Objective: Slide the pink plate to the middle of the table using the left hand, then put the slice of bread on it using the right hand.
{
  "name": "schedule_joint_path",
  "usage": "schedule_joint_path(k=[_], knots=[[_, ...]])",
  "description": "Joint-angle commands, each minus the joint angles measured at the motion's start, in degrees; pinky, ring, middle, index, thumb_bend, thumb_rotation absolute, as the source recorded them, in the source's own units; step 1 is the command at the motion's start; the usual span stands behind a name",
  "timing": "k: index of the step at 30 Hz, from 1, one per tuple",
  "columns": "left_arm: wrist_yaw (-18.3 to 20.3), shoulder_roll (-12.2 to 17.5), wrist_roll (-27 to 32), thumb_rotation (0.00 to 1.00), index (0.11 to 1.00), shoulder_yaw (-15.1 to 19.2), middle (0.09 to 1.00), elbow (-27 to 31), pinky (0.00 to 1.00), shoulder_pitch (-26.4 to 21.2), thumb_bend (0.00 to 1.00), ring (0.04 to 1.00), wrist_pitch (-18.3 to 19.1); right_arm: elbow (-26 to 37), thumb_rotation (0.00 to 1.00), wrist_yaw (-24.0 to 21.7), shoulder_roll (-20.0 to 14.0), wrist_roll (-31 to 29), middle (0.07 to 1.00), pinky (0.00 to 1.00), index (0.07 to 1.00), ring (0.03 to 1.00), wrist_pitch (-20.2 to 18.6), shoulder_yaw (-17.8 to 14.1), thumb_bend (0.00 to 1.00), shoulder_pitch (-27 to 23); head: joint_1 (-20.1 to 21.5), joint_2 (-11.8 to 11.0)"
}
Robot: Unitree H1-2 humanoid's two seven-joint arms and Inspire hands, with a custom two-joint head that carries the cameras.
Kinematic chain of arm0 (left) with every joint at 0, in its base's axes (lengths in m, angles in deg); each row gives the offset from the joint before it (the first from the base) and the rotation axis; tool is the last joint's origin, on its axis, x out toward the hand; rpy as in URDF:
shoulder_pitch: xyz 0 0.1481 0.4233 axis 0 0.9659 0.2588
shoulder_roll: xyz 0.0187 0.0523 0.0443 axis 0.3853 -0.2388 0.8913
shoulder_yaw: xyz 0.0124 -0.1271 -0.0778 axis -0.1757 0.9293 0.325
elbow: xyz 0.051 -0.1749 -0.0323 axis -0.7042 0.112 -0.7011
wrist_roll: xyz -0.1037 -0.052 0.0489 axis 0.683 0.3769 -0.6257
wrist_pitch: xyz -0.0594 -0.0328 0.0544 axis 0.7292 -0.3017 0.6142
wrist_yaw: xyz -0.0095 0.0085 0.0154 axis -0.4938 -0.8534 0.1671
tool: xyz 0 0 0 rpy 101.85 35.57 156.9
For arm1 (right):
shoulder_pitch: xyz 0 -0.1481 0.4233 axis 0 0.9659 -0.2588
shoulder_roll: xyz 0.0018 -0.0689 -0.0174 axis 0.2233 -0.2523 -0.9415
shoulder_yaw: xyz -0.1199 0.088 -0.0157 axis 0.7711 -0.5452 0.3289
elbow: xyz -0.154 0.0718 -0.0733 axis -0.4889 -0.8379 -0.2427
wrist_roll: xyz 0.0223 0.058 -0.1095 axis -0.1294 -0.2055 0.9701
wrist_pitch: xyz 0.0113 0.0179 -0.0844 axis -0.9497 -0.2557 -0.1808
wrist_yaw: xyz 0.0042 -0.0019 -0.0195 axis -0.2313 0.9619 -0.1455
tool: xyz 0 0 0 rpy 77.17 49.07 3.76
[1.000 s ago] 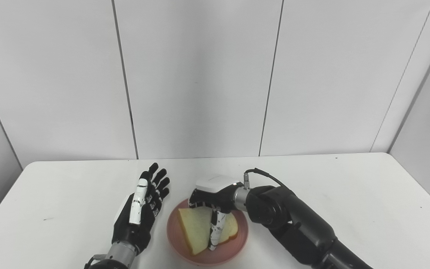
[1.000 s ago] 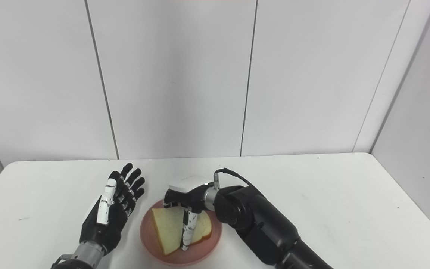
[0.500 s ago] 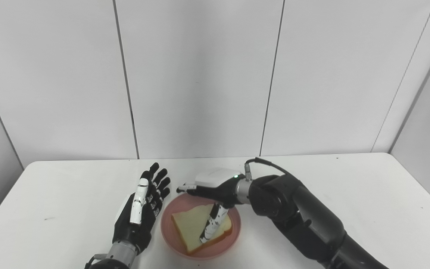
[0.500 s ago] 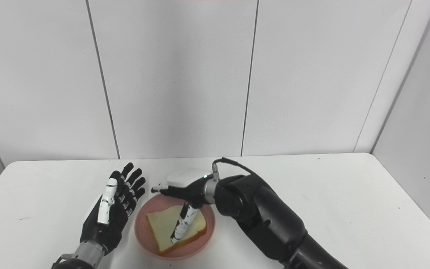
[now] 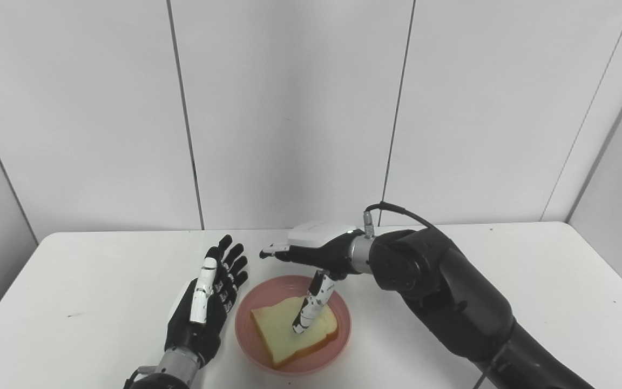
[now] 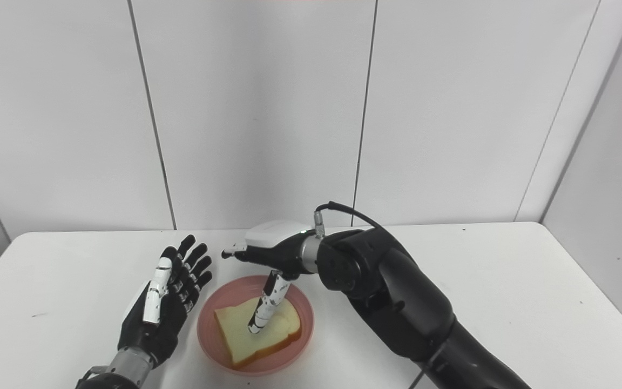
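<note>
Bread (image 5: 289, 335) lies on the plate (image 5: 338, 308) near the worktop's (image 5: 532, 281) front edge; right hand (image 5: 316, 254) above, spread, empty; left hand (image 5: 205, 300) spread, empty.

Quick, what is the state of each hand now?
Left hand: open, holding nothing.
Right hand: open, above the bread slice on the pink round plate.
</note>
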State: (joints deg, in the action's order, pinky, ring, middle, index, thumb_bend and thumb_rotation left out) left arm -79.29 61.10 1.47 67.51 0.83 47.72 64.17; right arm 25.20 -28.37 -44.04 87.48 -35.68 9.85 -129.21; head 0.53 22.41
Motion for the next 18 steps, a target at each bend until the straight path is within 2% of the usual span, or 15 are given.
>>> schedule_joint_path(k=[1, 5, 7, 11, 15, 17, 18], knots=[[0.18, 0.31, 0.13, 1.00, 0.991, -0.15, 0.986, 2.16, 0.99, -2.44, 0.48, 0.989, -0.45, 3.08, 0.37, -0.23, -0.62, 0.15, 0.988, 0.92, 0.977, 0.970, -2.62, -2.16, 0.99, -4.18, 0.02, -0.16], [-0.10, 0.60, -0.89, 1.00, 0.986, -0.43, 0.979, 2.12, 0.97, -2.49, 0.48, 0.974, -1.11, 5.89, 0.33, 1.54, -1.40, -2.34, 0.973, 0.84, 0.959, 0.948, -3.91, -6.45, 1.00, -3.79, -0.03, -0.32], [-0.14, 0.62, -1.17, 1.00, 0.984, -0.39, 0.976, 2.01, 0.96, -2.51, 0.48, 0.971, -1.61, 6.69, 0.35, 5.31, -1.60, -4.63, 0.943, 0.80, 0.950, 0.913, -2.58, -9.77, 1.00, -2.10, -0.19, -0.51], [-0.03, 0.63, -1.30, 1.00, 0.980, 0.02, 0.975, 1.78, 0.97, -2.62, 0.50, 0.970, -2.09, 6.98, 0.38, 12.11, -0.63, -7.89, 0.954, 0.80, 0.985, 0.909, -3.46, -15.78, 0.99, 2.43, -0.28, -0.70], [0.35, 1.09, -1.48, 1.00, 0.983, 0.08, 0.979, 1.72, 0.98, -2.61, 0.51, 0.973, -2.83, 6.44, 0.55, 16.93, 1.16, -11.49, 0.993, 0.81, 1.000, 0.941, -8.18, -21.30, 0.95, 8.01, -0.54, -0.82], [0.26, 1.27, -1.63, 1.00, 0.978, 0.10, 0.975, 1.76, 0.98, -2.56, 0.51, 0.967, -2.97, 6.00, 0.69, 18.56, 2.29, -13.84, 1.000, 0.85, 1.000, 0.966, -9.02, -23.54, 0.91, 10.26, -0.51, -0.84], [0.12, 1.31, -1.73, 1.00, 0.978, 0.14, 0.975, 1.84, 0.98, -2.53, 0.51, 0.967, -3.05, 6.34, 0.69, 19.09, 3.56, -13.78, 1.000, 0.85, 1.000, 0.966, -9.15, -25.03, 0.91, 12.28, -0.53, -0.94]])
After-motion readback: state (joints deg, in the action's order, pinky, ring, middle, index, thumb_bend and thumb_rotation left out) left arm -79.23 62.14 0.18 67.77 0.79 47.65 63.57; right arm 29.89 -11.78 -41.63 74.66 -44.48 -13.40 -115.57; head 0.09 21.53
